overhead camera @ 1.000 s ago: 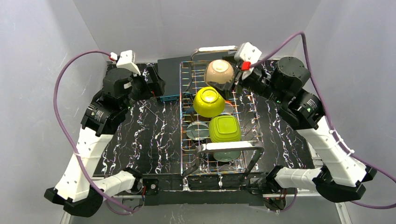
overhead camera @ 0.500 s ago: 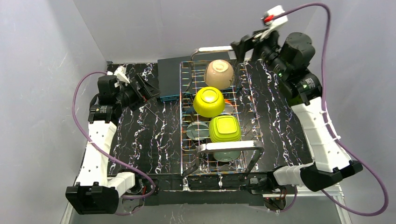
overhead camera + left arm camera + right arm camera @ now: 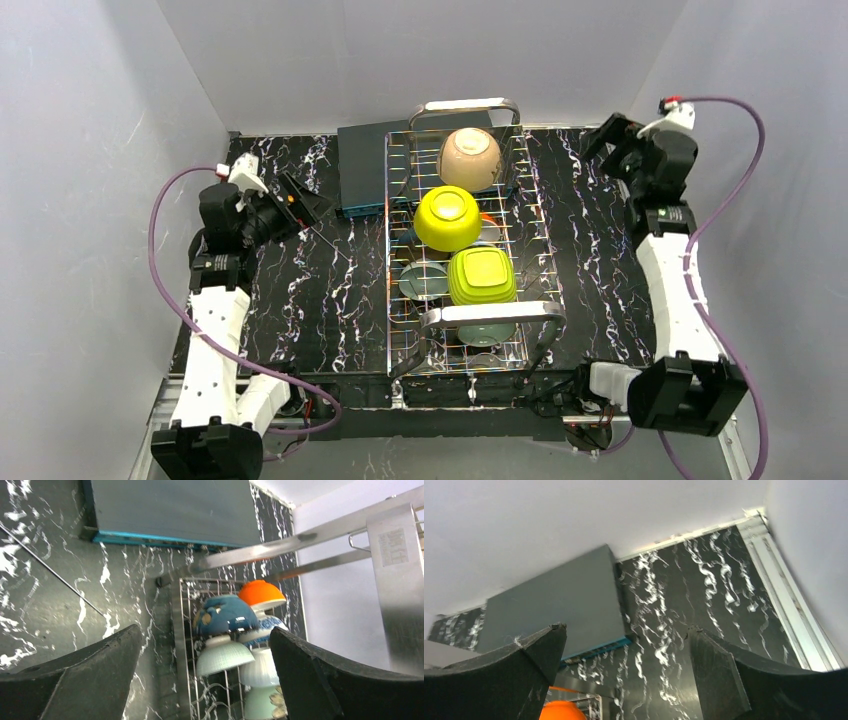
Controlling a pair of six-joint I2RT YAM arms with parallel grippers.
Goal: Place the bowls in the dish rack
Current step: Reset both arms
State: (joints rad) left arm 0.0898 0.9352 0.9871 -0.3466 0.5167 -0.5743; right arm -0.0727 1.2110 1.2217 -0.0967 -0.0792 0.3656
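Dish rack [image 3: 530, 245] — long axis near-to-far, handles [image 3: 466, 104] endwise.

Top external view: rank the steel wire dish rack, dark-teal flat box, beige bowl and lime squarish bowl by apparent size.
Largest: the steel wire dish rack.
Next: the dark-teal flat box, partly hidden by the rack.
Smallest: the lime squarish bowl and the beige bowl, too alike to rank.

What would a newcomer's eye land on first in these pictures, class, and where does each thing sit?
The shiny steel dish rack fills the middle of the black marbled table. In it three bowls run in a line: a beige bowl at the far end, a lime-yellow round bowl next, and a lime squarish bowl nearest. The left arm and right arm stand off to either side, jaws open and empty.
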